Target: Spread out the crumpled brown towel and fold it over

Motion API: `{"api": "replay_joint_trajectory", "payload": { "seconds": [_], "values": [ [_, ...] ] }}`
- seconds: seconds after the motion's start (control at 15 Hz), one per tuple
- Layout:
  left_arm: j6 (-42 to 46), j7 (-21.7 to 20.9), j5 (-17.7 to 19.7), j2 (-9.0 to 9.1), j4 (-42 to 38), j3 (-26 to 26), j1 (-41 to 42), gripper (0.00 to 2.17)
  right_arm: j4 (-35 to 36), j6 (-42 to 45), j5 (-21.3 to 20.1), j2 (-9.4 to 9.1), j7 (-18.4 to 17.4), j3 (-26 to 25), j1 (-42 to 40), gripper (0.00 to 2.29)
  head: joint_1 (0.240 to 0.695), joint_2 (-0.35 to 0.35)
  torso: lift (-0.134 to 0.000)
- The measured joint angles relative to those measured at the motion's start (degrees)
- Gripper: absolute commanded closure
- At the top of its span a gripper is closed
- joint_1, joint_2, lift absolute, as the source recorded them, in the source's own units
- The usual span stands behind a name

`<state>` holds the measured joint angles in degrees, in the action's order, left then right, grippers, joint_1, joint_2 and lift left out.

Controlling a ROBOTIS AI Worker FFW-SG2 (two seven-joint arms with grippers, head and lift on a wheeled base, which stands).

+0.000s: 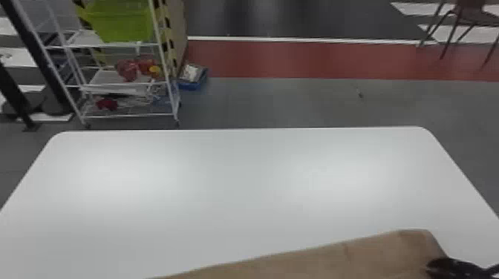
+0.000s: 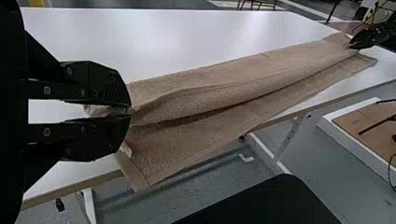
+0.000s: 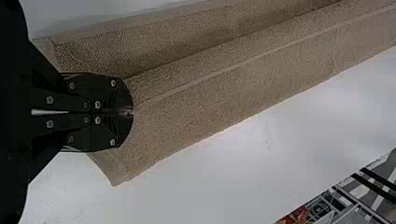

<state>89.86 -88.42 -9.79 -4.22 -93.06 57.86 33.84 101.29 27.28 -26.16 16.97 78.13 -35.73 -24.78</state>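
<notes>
At the head view's lower right, my right gripper (image 1: 447, 266) is at the right end of the brown towel (image 1: 334, 256). In the right wrist view, the right gripper (image 3: 128, 112) is shut on the towel (image 3: 210, 102), pinching a ridge between its two long edges. The left wrist view has my left gripper (image 2: 128, 112) shut on the towel's other end, with a bit of cloth bunched between its fingers. From there the towel (image 2: 210, 98) stretches across as a long strip with lengthwise folds, its near edge hanging past the table's edge.
The white table (image 1: 222, 185) lies under and beyond the towel. Past its far edge stand a white wire rack (image 1: 130, 83) with a green bin (image 1: 118, 22), a blue box (image 1: 193, 78) on the floor and a chair (image 1: 467, 16).
</notes>
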Motion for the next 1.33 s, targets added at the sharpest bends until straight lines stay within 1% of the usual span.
{"api": "replay_joint_trajectory", "payload": {
  "seconds": [0.07, 0.27, 0.47, 0.6, 0.73, 0.8, 0.87, 0.93, 1.0, 1.13, 1.2, 1.33],
  "values": [
    [0.0, 0.0, -0.1, 0.00, 0.0, 0.0, 0.0, 0.08, -0.1, 0.0, 0.0, 0.00, 0.0, 0.0, 0.0, 1.38, 0.695, -0.028, -0.122],
    [0.0, -1.4, -0.3, 0.02, 0.1, 0.1, 0.6, 0.08, -0.4, 0.6, 0.3, 0.00, 0.0, -0.4, -0.2, 1.38, 0.695, -0.030, -0.122],
    [0.0, -1.5, -0.6, 0.07, 0.1, 0.9, 0.9, 0.08, -0.7, 0.9, 0.4, 0.00, 0.0, -0.4, -0.4, 1.38, 0.695, -0.018, -0.122],
    [0.0, -1.5, -0.6, -0.34, 0.6, 2.6, 0.6, 0.07, -0.8, 1.4, 0.6, 0.00, 0.0, -0.5, -0.6, 1.37, 0.695, 0.010, -0.122],
    [0.0, -1.6, -0.4, -1.49, 2.5, 5.2, -1.3, 0.07, -0.9, 3.3, 1.1, 0.04, 0.0, -1.1, -0.9, 1.33, 0.695, 0.060, -0.122],
    [0.0, -1.6, -0.2, -1.97, 3.3, 5.9, -2.2, 0.07, -0.9, 3.9, 1.2, 0.07, 0.0, -1.5, -1.1, 0.90, 0.695, 0.097, -0.122],
    [0.0, -1.6, -0.1, -2.30, 3.9, 6.3, -2.9, 0.07, -1.2, 4.8, 1.5, 0.08, 0.0, -2.0, -1.4, 0.37, 0.695, 0.103, -0.122],
    [0.0, -1.6, -0.1, -2.40, 4.1, 6.4, -3.4, 0.07, -1.5, 6.0, 1.9, 0.08, 0.0, -2.7, -1.8, 0.07, 0.695, 0.102, -0.122],
    [0.0, -1.5, -0.4, -2.47, 4.4, 6.4, -4.0, 0.07, -1.9, 7.3, 2.6, 0.08, 0.0, -3.7, -2.5, 0.00, 0.695, 0.096, -0.122],
    [0.0, -1.5, -0.8, -2.55, 5.0, 6.2, -4.9, 0.07, -2.2, 8.3, 3.7, 0.08, 0.0, -5.4, -3.5, 0.01, 0.695, 0.072, -0.122],
    [0.0, -1.5, -1.0, -2.65, 5.2, 6.1, -5.3, 0.07, -2.3, 9.1, 4.8, 0.08, 0.0, -6.6, -3.9, 0.04, 0.695, 0.044, -0.122],
    [0.0, -1.4, -1.2, -2.71, 5.5, 5.8, -5.8, 0.07, -2.4, 9.8, 7.7, 0.06, 0.0, -8.7, -4.7, 0.05, 0.695, 0.020, -0.122]
  ]
}}
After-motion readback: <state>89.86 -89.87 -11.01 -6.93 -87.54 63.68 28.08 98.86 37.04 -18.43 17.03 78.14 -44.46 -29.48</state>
